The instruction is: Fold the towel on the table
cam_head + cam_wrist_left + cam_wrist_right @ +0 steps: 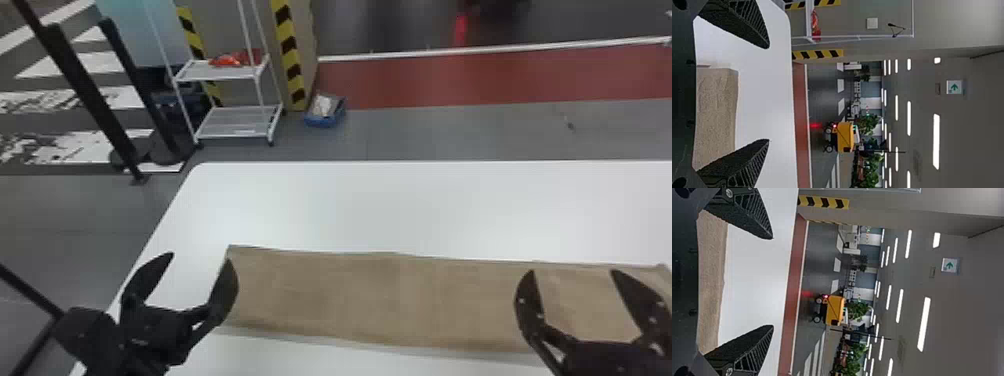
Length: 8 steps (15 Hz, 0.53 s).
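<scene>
Across the lower part of our head view, from seven o'clock round to four, a tan-brown cloth towel (375, 295) lies on a smooth white table (400, 200) with a rounded far corner at ten o'clock. We see the towel as a long, flat strip running from side to side, its far edge slightly wavy, with bare white tabletop on its far side.

At eight o'clock is our left gripper, black with two flat curved fingers (201, 257), by the towel's left end. Its fingers stand wide apart and hold nothing; one of them overlaps the end of the cloth from where we look. At four o'clock is our black two-fingered right gripper (572, 271), in line with the towel's right part. Its fingers are also spread wide, with nothing gripped between them. We cannot tell how high either one sits above the cloth.

Beyond the table, at eleven o'clock, stands a white metal shelf trolley (217, 75) with red items (227, 61) on top. A blue plastic bin (325, 120) sits near twelve. Our left wrist view also shows a yellow wheeled machine (845, 137) on the floor beyond.
</scene>
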Each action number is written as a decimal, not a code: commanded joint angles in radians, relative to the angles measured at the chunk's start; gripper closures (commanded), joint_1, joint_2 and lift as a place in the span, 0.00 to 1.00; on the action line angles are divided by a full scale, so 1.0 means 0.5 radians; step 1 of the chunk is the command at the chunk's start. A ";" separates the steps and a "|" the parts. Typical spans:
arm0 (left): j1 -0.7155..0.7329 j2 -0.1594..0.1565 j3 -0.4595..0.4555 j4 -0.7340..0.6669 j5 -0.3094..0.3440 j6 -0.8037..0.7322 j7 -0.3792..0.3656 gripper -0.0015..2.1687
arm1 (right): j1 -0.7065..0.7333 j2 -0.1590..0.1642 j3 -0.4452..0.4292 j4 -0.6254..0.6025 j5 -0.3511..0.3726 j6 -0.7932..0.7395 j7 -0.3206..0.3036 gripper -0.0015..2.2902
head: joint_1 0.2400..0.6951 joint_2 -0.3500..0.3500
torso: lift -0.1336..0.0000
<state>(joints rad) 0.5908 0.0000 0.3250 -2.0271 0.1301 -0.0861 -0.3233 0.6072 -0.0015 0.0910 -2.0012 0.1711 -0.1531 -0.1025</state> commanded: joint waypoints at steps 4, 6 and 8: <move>0.067 -0.005 -0.101 -0.032 -0.055 -0.081 0.162 0.01 | -0.003 -0.009 0.060 0.005 -0.051 0.053 0.006 0.03 | 1.00 0.81 | 0.14; 0.076 -0.005 -0.150 -0.026 -0.098 -0.081 0.248 0.01 | -0.003 -0.021 0.051 0.008 -0.088 0.047 0.021 0.03 | 1.00 0.81 | 0.14; 0.079 -0.005 -0.177 -0.029 -0.116 -0.068 0.260 0.01 | 0.000 -0.025 0.054 0.005 -0.097 0.023 0.021 0.03 | 1.00 0.80 | 0.14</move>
<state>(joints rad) 0.6285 0.0000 0.2471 -2.0413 0.0797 -0.1247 -0.1929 0.6064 -0.0124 0.1172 -1.9978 0.1275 -0.1338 -0.0918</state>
